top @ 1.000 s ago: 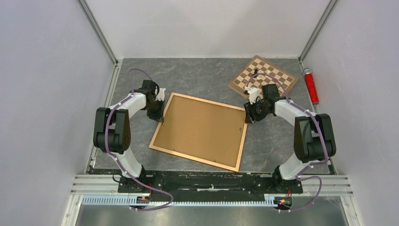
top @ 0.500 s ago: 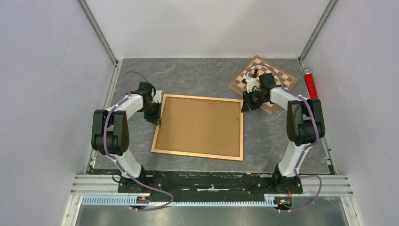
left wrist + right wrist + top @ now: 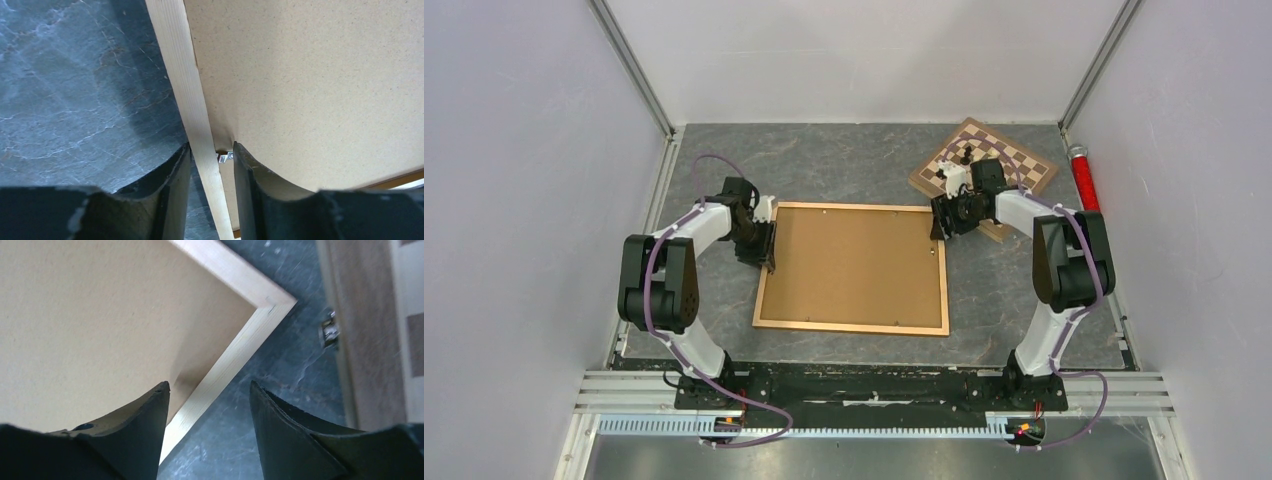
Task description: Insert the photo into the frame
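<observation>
The frame [image 3: 854,326] lies flat on the table with its back up, and a plain brown backing board [image 3: 854,265] fills it. The photo is hidden. My left gripper [image 3: 770,262] is open and straddles the frame's left rail [image 3: 177,60]. One finger is outside the rail, the other over the board beside a small metal clip [image 3: 224,157]. My right gripper [image 3: 938,232] is open over the right rail [image 3: 235,355], just short of the far right corner. It holds nothing; in the wrist view its jaws [image 3: 209,385] stand wide apart.
A brown-and-cream chessboard [image 3: 1014,165] with a few pieces [image 3: 964,155] lies just behind the right gripper, and its edge [image 3: 365,340] runs close to the frame's corner. A red cylinder [image 3: 1084,182] lies by the right wall.
The frame has swung from tilted to square with the table's front edge. Both grippers have opened wider. The right arm has shifted back and slightly left.
</observation>
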Action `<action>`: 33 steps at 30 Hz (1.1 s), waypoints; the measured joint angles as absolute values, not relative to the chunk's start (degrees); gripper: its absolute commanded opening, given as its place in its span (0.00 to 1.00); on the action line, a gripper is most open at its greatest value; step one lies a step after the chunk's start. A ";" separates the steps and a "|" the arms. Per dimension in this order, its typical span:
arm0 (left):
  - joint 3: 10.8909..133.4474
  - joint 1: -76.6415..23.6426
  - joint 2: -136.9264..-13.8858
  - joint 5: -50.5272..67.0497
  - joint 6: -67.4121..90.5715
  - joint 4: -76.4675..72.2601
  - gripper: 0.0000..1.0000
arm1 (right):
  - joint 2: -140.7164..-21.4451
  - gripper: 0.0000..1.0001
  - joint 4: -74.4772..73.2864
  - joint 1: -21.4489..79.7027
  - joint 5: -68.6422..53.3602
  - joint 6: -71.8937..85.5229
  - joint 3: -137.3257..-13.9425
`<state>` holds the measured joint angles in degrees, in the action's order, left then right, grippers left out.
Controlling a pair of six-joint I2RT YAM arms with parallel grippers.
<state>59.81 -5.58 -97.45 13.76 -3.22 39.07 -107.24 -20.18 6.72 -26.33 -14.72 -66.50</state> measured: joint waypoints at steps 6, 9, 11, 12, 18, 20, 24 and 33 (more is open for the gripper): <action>59.57 -6.02 -97.43 14.00 -3.20 39.13 0.49 | -102.54 0.62 -20.16 8.32 -26.02 -14.66 -61.58; 59.57 -6.15 -97.12 13.98 -3.20 39.13 0.50 | -101.80 0.60 -20.01 9.15 -26.02 -14.44 -60.36; 59.57 -6.22 -96.92 13.98 -3.20 39.13 0.50 | -101.78 0.57 -19.73 9.67 -25.34 -14.24 -59.86; 59.57 -6.22 -96.86 13.98 -3.20 39.13 0.50 | -101.78 0.56 -19.62 9.82 -25.08 -14.09 -59.79; 59.57 -6.24 -96.47 13.96 -3.20 39.13 0.50 | -101.80 0.52 -18.94 10.13 -23.24 -13.04 -59.75; 59.57 -6.24 -96.44 13.98 -3.20 39.13 0.50 | -101.80 0.53 -18.90 10.33 -22.74 -12.84 -59.75; 59.57 -6.26 -96.44 13.98 -3.20 39.13 0.50 | -101.80 0.55 -18.81 11.09 -21.61 -12.62 -59.75; 59.57 -6.24 -96.44 13.74 -3.20 39.22 0.51 | -101.14 0.41 -17.43 12.40 -18.41 -12.19 -58.83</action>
